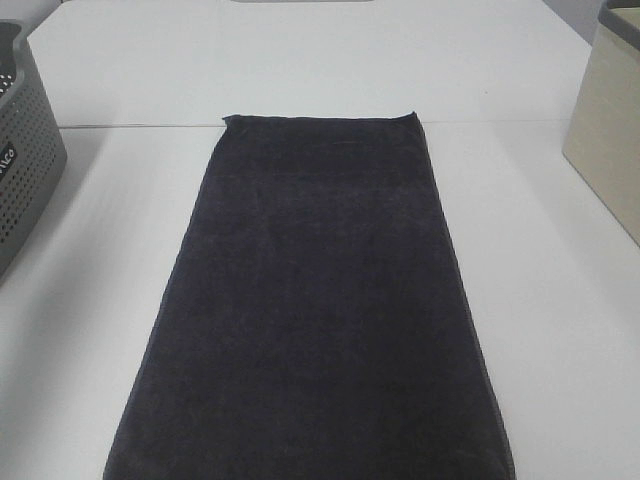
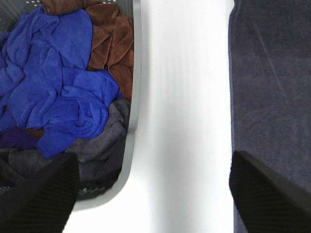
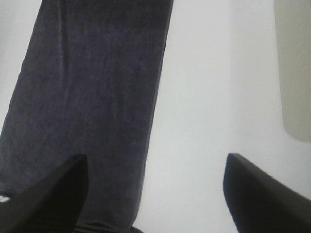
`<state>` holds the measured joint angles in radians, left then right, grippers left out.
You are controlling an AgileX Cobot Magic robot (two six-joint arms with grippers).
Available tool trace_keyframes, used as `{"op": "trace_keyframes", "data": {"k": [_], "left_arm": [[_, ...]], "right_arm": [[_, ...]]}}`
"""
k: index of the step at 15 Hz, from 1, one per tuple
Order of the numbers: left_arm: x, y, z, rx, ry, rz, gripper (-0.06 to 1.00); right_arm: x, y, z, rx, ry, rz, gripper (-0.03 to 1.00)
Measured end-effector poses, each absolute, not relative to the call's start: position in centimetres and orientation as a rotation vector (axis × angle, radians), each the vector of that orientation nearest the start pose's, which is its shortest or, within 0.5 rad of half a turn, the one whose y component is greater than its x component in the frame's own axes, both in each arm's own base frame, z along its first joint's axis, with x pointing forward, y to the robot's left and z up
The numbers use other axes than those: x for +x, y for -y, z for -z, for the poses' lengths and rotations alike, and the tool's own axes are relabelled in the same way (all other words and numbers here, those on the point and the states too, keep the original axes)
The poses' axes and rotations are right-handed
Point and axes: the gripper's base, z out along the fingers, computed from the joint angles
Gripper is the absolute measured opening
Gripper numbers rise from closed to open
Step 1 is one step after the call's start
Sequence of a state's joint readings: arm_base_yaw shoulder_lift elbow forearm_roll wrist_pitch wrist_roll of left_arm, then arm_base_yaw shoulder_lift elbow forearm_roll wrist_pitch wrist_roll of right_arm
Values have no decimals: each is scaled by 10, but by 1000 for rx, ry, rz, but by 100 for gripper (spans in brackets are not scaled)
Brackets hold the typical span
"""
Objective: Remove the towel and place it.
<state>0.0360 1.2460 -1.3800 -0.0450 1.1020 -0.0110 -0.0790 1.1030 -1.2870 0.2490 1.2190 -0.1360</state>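
Observation:
The dark charcoal towel lies flat and spread lengthwise on the white table, from the middle to the near edge of the exterior high view. It also shows in the left wrist view and in the right wrist view. Neither arm shows in the exterior high view. My left gripper is open and empty above bare table between the grey basket and the towel. My right gripper is open and empty above the towel's edge and bare table.
The grey perforated basket stands at the left edge and holds blue, brown and grey cloths. A beige bin stands at the right; it also shows in the right wrist view. A seam crosses the table.

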Motion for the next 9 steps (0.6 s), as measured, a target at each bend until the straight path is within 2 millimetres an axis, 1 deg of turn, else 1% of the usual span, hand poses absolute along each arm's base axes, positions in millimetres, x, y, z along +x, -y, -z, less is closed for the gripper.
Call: {"op": "trace_keyframes", "data": {"k": [2, 4, 5, 6, 9], "left_arm": [[195, -4, -407, -89, -2387, 42, 79], [148, -7, -399, -85, -2336, -30, 79], [129, -9, -391, -94, -2318, -62, 79], [111, -10, -384, -104, -2297, -88, 79], [64, -14, -354, -106, -2237, -168, 79]], "right_arm": [[140, -9, -397, -65, -2443, -216, 76], [98, -10, -376, -67, -2415, -175, 76], [77, -10, -364, -56, -2391, -145, 76], [58, -9, -354, -48, -2360, -112, 76], [22, -10, -326, -49, -2287, -70, 76]]}}
